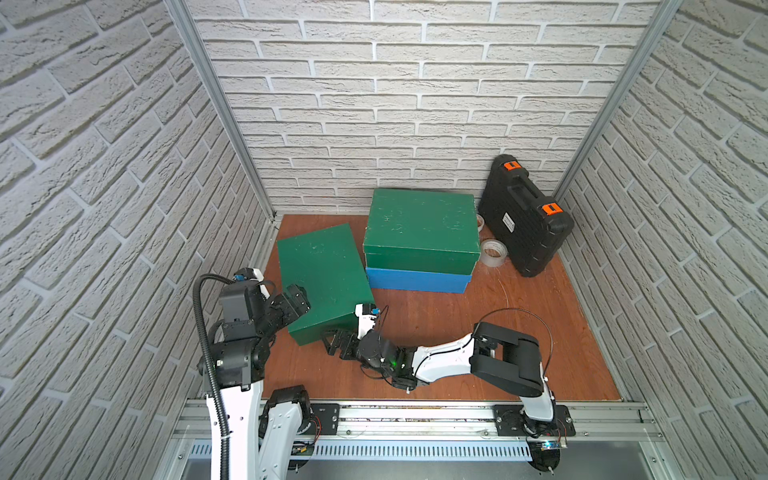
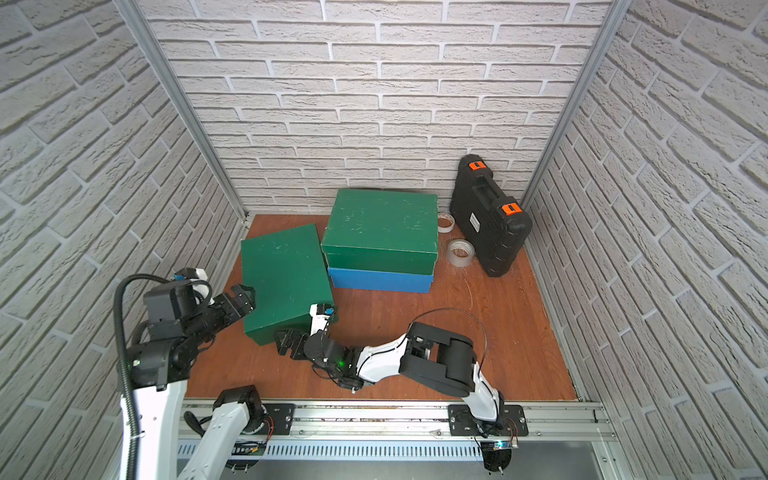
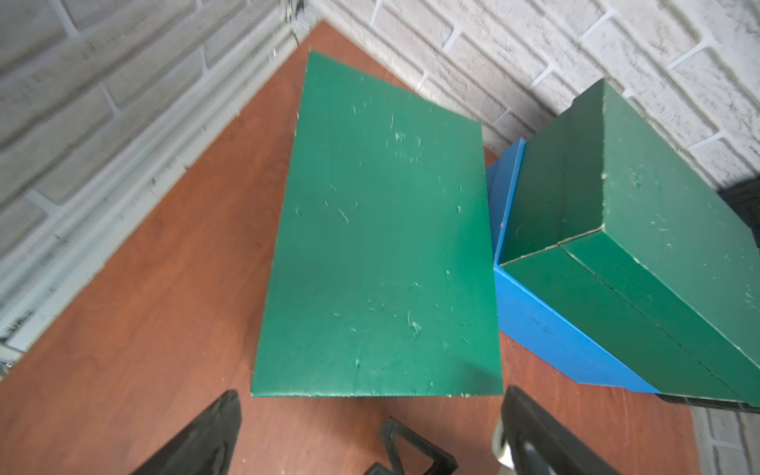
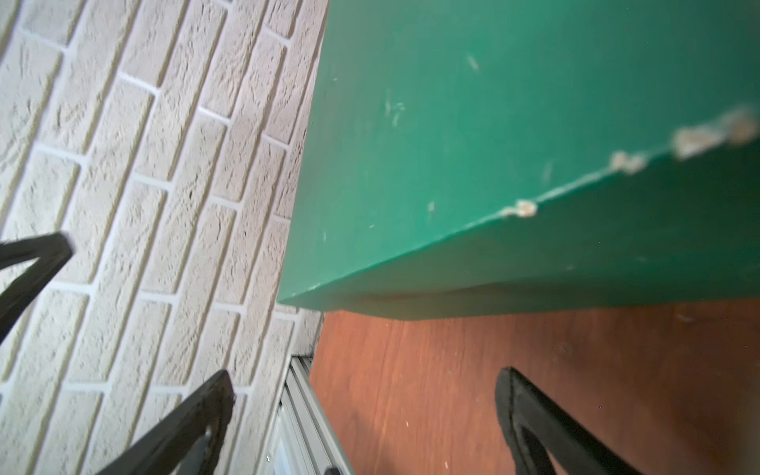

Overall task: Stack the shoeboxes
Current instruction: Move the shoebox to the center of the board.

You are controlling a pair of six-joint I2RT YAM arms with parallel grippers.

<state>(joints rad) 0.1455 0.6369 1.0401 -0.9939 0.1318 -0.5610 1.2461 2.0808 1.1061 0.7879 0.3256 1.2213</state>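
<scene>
Setting: one wood-grain floor [image 1: 519, 332], closed in on three sides by white brick walls [image 1: 415, 104].
Tally: three lidded shoeboxes, two green and one blue.
Stack: at the floor's 12 o'clock the stacked green shoebox [image 1: 422, 224] rests on the blue shoebox [image 1: 417, 280], set slightly askew. In both top views the blue one shows only its near side and a thin strip of lid.
Third box: the loose green shoebox [image 1: 324, 278] lies flat on the floor at 9 o'clock, just beside the stack. Whether the two touch cannot be made out.
Corner: one black case [image 1: 523, 224] with two orange latches stands on edge at 2 o'clock.
Left arm: the left gripper [image 1: 300, 299] has its jaws spread wide and empty, at the loose box's 8 o'clock edge.
Right arm: the right gripper [image 1: 332, 340] is low by the floor at that box's 6 o'clock corner, jaws wide apart and holding nothing. Its wrist view is close and blurred.
Tape: two tape rolls lie between stack and case. The nearer [image 1: 493, 251] is in full view; the farther [image 1: 480, 222] is half hidden behind the stacked green shoebox.
</scene>
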